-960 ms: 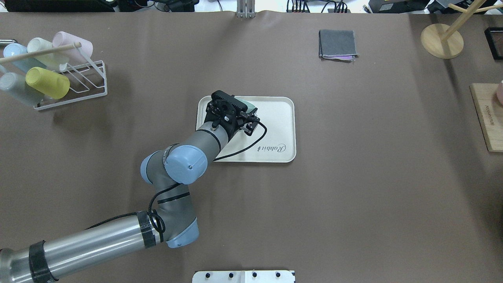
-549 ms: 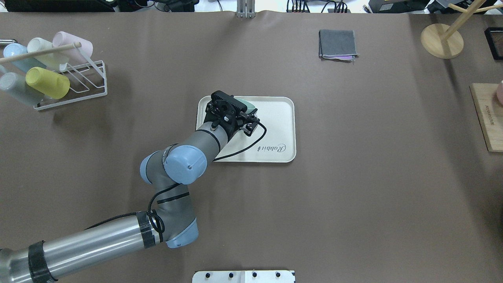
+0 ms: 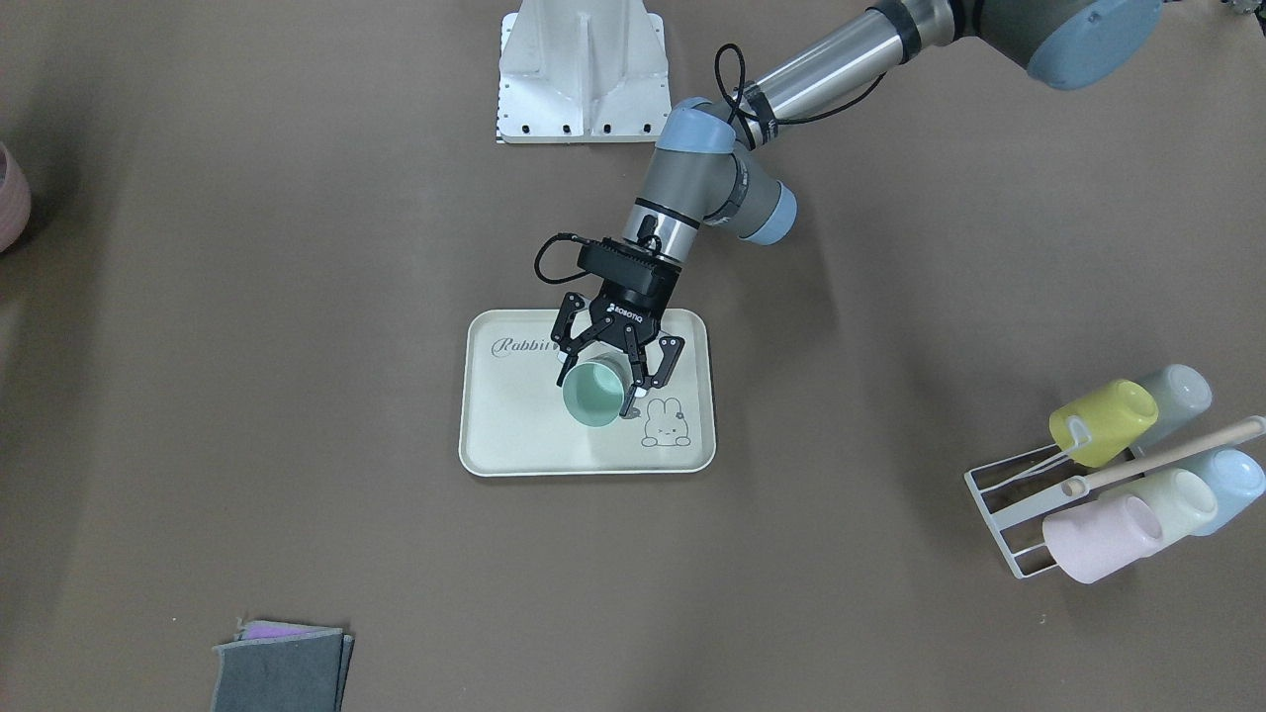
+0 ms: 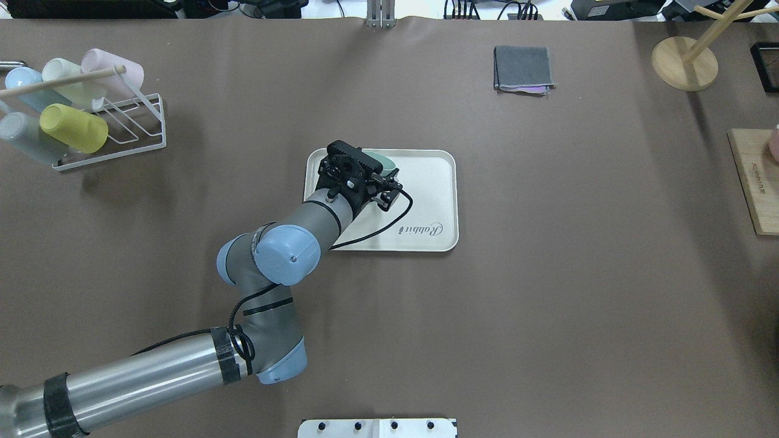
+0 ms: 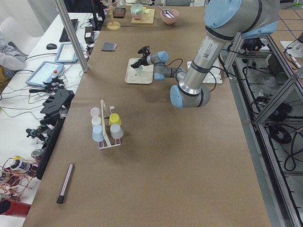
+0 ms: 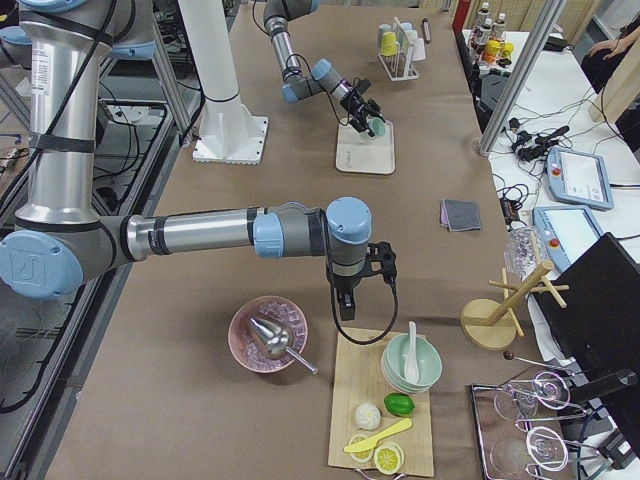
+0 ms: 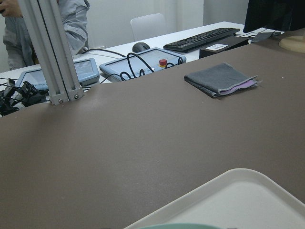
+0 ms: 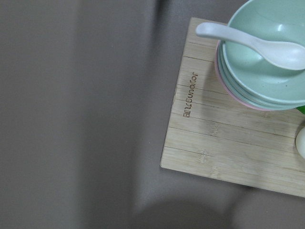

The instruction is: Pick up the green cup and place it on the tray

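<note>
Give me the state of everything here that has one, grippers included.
left gripper, shut on the green cup.
green cup, held tilted over the tray, mouth toward the front-facing camera.
tray, flat on the table.
right gripper, pointing down, open.
spare cups, resting tilted on the wire rack.
grey cloth, folded.
bowls, stacked, spoon in the top one.

The left arm (image 4: 182, 359) is reaching in from the lower left corner and is hanging its gripper (image 4: 352, 176) over the left part of the tray (image 4: 426, 182), which is lying flat on the brown tabletop (image 4: 548, 292). The gripper's black body is hiding most of the green cup (image 4: 384, 162); only a sliver is showing on its far side. A wire rack (image 4: 137, 125) is holding pastel cups (image 4: 73, 128) at far left. A folded grey cloth (image 4: 523, 67) is lying well apart from the tray.
</note>
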`<state>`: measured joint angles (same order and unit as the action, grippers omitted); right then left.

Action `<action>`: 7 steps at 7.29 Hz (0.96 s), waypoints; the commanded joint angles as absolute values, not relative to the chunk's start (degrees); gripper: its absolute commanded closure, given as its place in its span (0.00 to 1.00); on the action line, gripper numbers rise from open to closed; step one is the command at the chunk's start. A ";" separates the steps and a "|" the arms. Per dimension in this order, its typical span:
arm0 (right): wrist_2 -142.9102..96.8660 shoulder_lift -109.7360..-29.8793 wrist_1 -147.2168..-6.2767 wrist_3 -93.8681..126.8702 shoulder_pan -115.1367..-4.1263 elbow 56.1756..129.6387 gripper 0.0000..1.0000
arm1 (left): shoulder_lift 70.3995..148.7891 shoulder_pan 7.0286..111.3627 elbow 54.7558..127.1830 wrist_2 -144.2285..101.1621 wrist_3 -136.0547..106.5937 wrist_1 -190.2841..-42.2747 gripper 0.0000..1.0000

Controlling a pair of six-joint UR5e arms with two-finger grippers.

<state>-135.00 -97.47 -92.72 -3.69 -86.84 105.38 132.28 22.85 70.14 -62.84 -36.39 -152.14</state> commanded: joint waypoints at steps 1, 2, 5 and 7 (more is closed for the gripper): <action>-135.00 -97.47 -92.72 -3.69 -86.84 105.38 0.00 | 132.28 22.85 70.14 -62.84 -36.39 -152.14 0.14; -135.00 -97.47 -92.72 -3.69 -86.84 105.38 0.00 | 132.28 22.85 70.14 -62.84 -36.39 -152.14 0.14; -135.00 -97.47 -92.64 -3.69 -86.84 105.38 0.00 | 132.10 22.85 70.14 -62.84 -36.39 -152.14 0.14; -135.00 -97.47 -92.72 -3.69 -87.01 105.38 0.00 | 132.10 22.85 70.22 -62.84 -36.56 -152.14 0.07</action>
<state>-135.00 -97.47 -92.70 -3.69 -86.90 105.38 132.08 22.85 70.16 -62.84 -36.43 -152.10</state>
